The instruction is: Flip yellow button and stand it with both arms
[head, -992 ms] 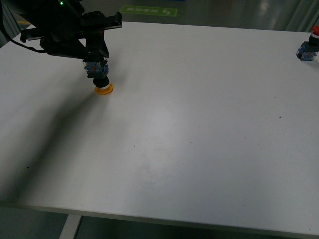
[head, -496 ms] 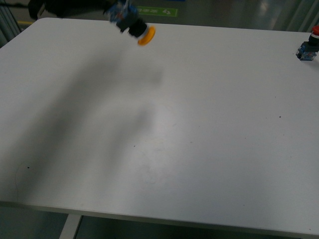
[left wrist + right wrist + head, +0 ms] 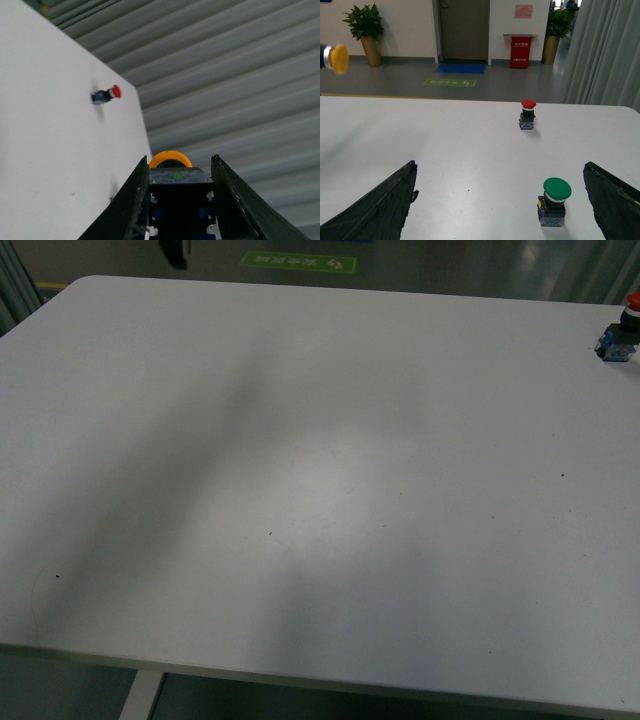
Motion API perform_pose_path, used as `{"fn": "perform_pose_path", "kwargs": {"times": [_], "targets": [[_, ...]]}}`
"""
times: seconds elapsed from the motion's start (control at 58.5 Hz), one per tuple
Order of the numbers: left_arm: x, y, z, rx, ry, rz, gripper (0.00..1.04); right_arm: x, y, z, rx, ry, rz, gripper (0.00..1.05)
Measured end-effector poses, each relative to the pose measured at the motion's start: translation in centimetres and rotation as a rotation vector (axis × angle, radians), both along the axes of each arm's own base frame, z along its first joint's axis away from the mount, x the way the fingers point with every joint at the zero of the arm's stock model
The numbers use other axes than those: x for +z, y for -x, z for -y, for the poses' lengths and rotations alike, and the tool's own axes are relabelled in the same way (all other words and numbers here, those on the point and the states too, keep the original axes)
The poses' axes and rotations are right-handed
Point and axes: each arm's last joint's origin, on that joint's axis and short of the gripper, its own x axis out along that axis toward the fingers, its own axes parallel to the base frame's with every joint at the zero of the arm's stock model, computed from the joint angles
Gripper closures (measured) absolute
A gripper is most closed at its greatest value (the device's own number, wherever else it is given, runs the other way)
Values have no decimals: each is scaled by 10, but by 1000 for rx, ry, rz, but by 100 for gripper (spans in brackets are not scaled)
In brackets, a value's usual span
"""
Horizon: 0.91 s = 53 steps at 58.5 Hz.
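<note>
Left gripper (image 3: 180,167): clenched on the small industrial push-button with round yellow-orange cap (image 3: 170,159), black collar and blue-clear contact block. Both black boxy jaws press against the flanks of the contact block, and the cap protrudes just beyond the fingertips. The button is held in the air, clear of the white flat table top (image 3: 45,150).

Right gripper (image 3: 500,167): released, with its black fingers (image 3: 375,205) spread wide and nothing held. It hangs above the table. A push-button with round green cap (image 3: 556,199) and blue-clear block stands upright on the table just ahead of this gripper, within the span of the fingers and touching neither. A push-button with round red cap (image 3: 527,114) stands upright farther ahead, well apart from the green one. From the right gripper, the yellow-capped button shows well off to one side, above the table, with its cap facing sideways.

Front view: the red-capped button sits at the table's far right edge. Broad grey shadows lie across the left and middle of the table top.
</note>
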Motion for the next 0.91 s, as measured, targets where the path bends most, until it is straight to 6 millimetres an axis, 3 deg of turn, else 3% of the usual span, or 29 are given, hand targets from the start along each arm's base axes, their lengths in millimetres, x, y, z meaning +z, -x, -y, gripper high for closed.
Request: {"fn": "perform_pose_path", "kwargs": {"times": [0.274,0.907], "targets": [[20,27,25,-98,287,209,74,0,0,0,0,0,0,7],[21,28,26,-105,297,218,74,0,0,0,0,0,0,7]]}}
